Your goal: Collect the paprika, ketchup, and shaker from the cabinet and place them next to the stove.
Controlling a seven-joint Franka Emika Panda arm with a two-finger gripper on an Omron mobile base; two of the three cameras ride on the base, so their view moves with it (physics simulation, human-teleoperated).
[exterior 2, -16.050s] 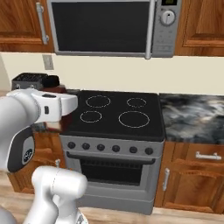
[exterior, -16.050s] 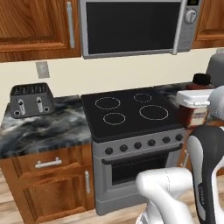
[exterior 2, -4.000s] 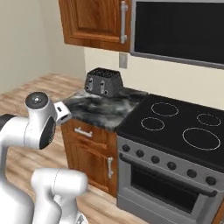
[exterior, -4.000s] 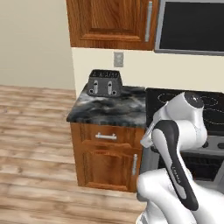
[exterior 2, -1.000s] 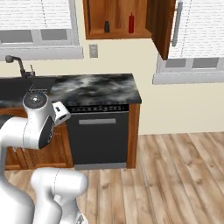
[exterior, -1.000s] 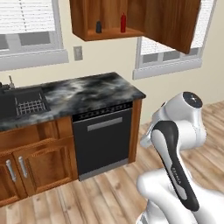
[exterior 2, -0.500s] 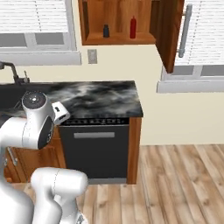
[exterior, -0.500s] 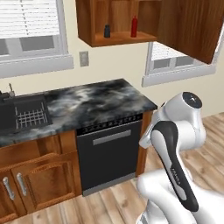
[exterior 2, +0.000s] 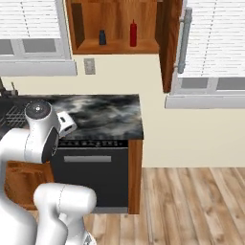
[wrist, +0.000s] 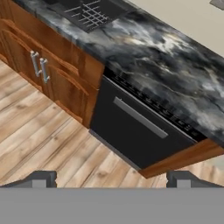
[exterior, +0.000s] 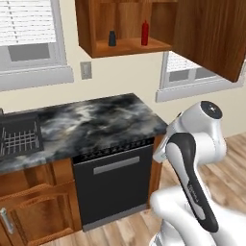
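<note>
Cabinet (exterior: pixel 129 45): you face it with the door open, above the marble counter (exterior: pixel 96 120).
Ketchup (exterior: pixel 144 33): upright on the cabinet shelf, right of the shaker (exterior: pixel 112 38), the two apart.
Gripper (wrist: pixel 111 179): fingers spread wide, holding nothing, over the floor in front of the dishwasher (wrist: pixel 135 127).
</note>
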